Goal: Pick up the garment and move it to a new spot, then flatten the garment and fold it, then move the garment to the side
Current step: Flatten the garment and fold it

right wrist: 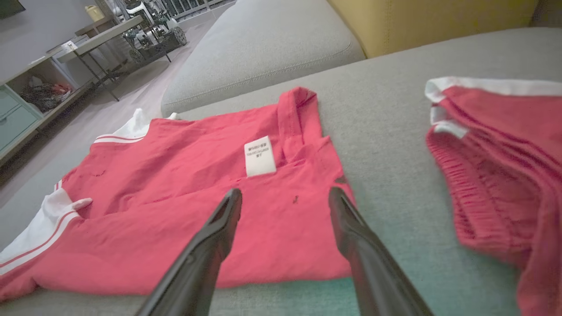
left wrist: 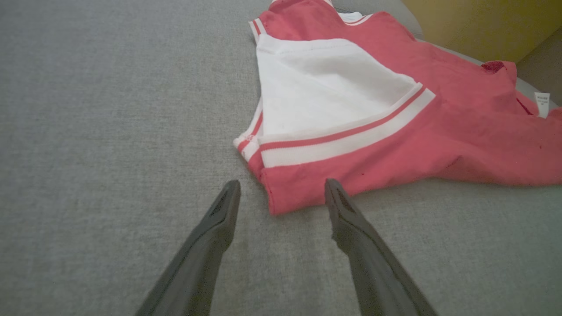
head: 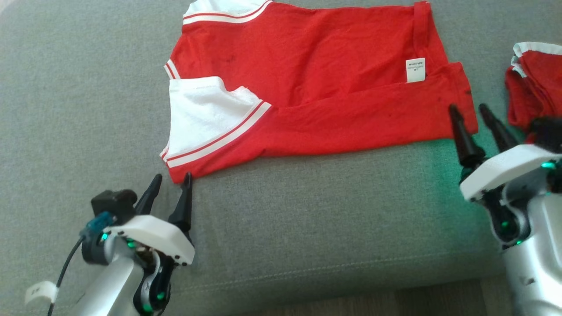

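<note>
Left tool (left wrist: 282,184): jaws wide apart, nothing held. The near left corner of the red garment (head: 316,66) lies between its two fingertips; whether either finger touches the cloth cannot be told.

Right tool (right wrist: 285,193): jaws equally wide apart, nothing held. Its fingers point over the garment's right end, close to the near corner; contact cannot be confirmed.

Garment: lies spread across the grey sofa cushion (head: 307,219), between the two tools, with its near long edge folded over the body. Red cloth, with a white panel (head: 202,109) at the left end edged by red and white stripes. A second white, striped edge shows at the far left corner.

Labelling: one white sewn-in label (right wrist: 260,156) stands at the right end, just above the folded-over edge. It carries dark print in several short lines, too small to read. No brand mark is legible.

Other items: a second red garment with white trim (head: 535,83) lies bunched on the same cushion, beyond the right tool and apart from the first. A yellow backrest (right wrist: 417,22) stands behind the cushion.
</note>
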Controlling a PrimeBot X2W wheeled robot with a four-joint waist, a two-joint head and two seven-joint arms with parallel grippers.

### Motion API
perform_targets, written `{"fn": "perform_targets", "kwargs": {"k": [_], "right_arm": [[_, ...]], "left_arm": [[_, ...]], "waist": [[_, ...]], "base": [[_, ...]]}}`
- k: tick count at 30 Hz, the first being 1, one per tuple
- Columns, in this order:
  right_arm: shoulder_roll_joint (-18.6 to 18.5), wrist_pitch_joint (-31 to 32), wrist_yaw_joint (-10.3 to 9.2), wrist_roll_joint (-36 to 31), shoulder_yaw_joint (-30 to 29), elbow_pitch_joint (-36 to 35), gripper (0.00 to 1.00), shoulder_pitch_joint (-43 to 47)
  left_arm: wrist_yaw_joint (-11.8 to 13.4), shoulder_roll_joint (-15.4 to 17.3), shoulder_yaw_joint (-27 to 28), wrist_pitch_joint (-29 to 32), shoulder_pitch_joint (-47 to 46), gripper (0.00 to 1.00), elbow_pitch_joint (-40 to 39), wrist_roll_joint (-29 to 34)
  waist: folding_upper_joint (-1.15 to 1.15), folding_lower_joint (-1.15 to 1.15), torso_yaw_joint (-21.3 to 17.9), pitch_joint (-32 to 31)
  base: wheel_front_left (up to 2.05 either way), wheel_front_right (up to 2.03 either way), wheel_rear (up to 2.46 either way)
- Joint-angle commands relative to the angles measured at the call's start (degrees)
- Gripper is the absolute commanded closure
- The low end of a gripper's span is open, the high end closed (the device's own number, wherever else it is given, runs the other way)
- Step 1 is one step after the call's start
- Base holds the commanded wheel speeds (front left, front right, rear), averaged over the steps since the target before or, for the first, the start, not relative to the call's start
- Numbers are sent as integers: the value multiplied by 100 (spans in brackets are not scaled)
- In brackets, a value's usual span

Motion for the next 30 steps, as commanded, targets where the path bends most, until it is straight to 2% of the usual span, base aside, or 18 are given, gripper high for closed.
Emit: {"fn": "perform_targets", "kwargs": {"k": [1, 4, 8, 10, 11, 18, 23, 25, 30], "right_arm": [[56, 36, -2, -65, 31, -262, 0, 16], [169, 77, -2, -138, -50, -266, 0, 37], [198, 93, -2, -440, -137, -194, 0, -44], [230, 96, -2, -638, -223, -118, 0, -133], [236, 99, -2, -753, -252, -74, 0, -181], [392, 270, -2, -1269, -633, 375, 0, -469], [528, 635, -2, -1583, -879, 642, 0, -480], [566, 756, -2, -1595, -879, 653, 100, -449], [495, 970, -2, -1532, -840, 210, 100, -175]], "left_arm": [[21, 109, 155, 34, -338, 0, -147, 49], [-2, 84, 72, 169, -543, 0, 53, 97], [-179, 53, -146, 422, -738, 3, 253, 152], [-271, 23, -252, 544, -855, 76, 381, 175], [-309, 9, -292, 580, -903, 100, 441, 186], [-453, -38, -330, 441, -995, 100, 666, 165], [-516, 14, -320, 333, -1002, 100, 719, 157], [-529, 25, -336, 328, -1006, 100, 726, 161], [-554, 170, -332, 312, -981, 100, 678, 169]], "waist": [[0, 0, 11, 3], [0, 0, -1, 16], [0, 0, -35, 77], [0, 0, -41, 142], [0, 0, -39, 166], [0, 0, 56, 232], [0, 0, 135, 216], [0, 0, 161, 194], [0, 0, 141, 99]], "base": [[0, 0, 0], [0, 0, 0], [0, 0, 0], [0, 0, 0], [0, 0, 0], [0, 0, 0], [0, 0, 0], [0, 0, 0], [0, 0, 0]]}}
